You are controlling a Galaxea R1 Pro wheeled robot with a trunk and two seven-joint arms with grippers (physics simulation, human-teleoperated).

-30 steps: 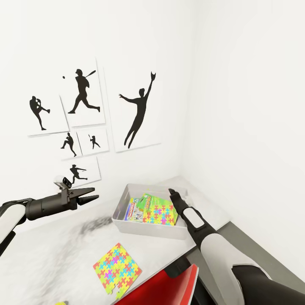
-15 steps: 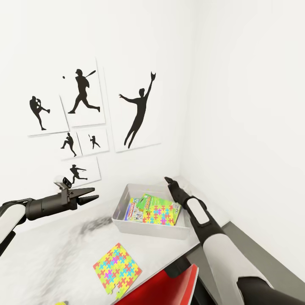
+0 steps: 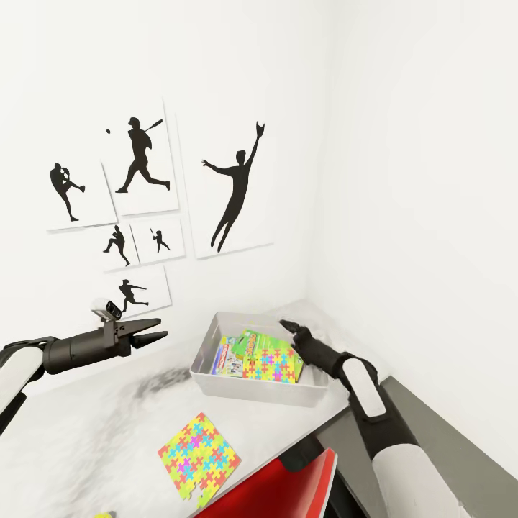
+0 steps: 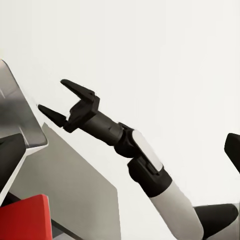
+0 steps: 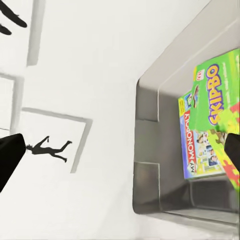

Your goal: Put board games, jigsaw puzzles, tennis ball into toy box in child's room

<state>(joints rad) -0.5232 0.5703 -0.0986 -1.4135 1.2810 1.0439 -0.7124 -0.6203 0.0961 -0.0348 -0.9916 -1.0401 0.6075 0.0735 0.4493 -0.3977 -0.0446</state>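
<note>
The pale toy box (image 3: 244,385) stands on the table (image 3: 79,439) in the corner. Inside it lie a blue-edged Monopoly board game (image 3: 229,357) (image 5: 197,150), a green Skip-Bo board game (image 3: 260,340) (image 5: 215,95) and a bright jigsaw puzzle (image 3: 272,365) on top. A second jigsaw puzzle (image 3: 199,455) lies flat on the table in front of the box. My right gripper (image 3: 288,327) (image 4: 62,100) hovers open and holding nothing above the box's far right part. My left gripper (image 3: 155,332) stands open in the air left of the box. A yellow-green bit (image 3: 105,515) at the lower edge may be the tennis ball.
Baseball silhouette posters (image 3: 144,194) hang on the wall behind the table. A red chair (image 3: 280,489) sits close under the table's front edge. The grey floor runs along the right wall.
My right forearm has swung out to the right and lowered, while its gripper stays over the box's far right part. The left arm and the toys have not moved.
</note>
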